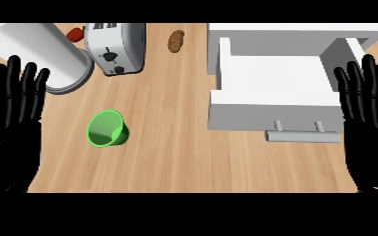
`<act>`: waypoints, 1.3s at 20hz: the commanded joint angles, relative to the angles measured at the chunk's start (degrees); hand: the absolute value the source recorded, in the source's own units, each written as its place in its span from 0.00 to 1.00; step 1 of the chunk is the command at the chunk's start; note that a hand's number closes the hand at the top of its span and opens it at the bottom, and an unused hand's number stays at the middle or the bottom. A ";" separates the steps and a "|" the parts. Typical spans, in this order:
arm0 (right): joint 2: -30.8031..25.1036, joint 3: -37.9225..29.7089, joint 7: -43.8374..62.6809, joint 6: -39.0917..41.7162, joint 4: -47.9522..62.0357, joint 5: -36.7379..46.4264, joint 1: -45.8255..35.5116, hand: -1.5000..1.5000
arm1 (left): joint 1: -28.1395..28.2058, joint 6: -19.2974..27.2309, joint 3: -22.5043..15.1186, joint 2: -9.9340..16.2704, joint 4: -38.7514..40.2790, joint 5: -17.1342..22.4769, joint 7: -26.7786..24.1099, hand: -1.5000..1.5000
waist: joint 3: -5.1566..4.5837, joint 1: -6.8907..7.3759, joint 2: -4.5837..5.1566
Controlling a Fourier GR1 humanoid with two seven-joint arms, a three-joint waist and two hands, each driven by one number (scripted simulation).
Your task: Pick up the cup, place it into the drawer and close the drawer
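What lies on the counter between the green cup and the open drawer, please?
Nothing: in the head view, only bare wooden counter separates the green cup from the open white drawer.

Bright green on the cup (pixel 108 129), paler along the rim and darker inside. Light tan with fine, straight wood grain across the counter (pixel 184 145). Plain white on the drawer (pixel 273 87) and the cabinet (pixel 291 32) behind it, shading to light grey on the drawer's front and on its handle (pixel 303 135). Silver-grey on the toaster (pixel 117 47), with black knobs on its end face and dark slots. White on the big cylinder (pixel 40 55), with a grey rim. Mottled brown on the small oval thing (pixel 176 40). Red on the small thing (pixel 75 33) beside the toaster. Solid black on the left hand (pixel 21 115) and the right hand (pixel 360 115).
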 commanded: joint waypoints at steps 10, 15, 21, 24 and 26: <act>-0.47 3.67 7.94 4.31 -0.02 -5.28 -0.81 0.00 | -2.84 39.77 -5.51 -4.56 7.74 -16.65 5.78 0.00 | -1.49 -2.06 -0.52; 0.90 4.21 8.45 2.28 0.13 -3.14 -1.61 0.00 | -9.47 50.25 -12.35 -4.59 13.28 -20.30 8.10 0.00 | -1.47 -1.82 -0.56; -2.58 -2.36 7.42 7.21 1.54 -9.77 -2.02 0.00 | -10.25 47.86 -8.65 -4.59 16.06 -17.48 5.66 0.00 | -1.48 -1.76 -0.56; 1.65 3.43 4.65 3.53 5.08 -3.04 -3.39 0.00 | -10.56 48.84 -10.27 -4.59 14.32 -21.19 10.45 0.00 | -1.48 -1.61 -0.57; -0.55 0.04 9.00 4.45 4.44 -6.25 -7.00 0.00 | -10.87 50.17 -9.55 -4.60 18.25 -17.21 5.47 0.00 | -1.49 -1.67 -0.54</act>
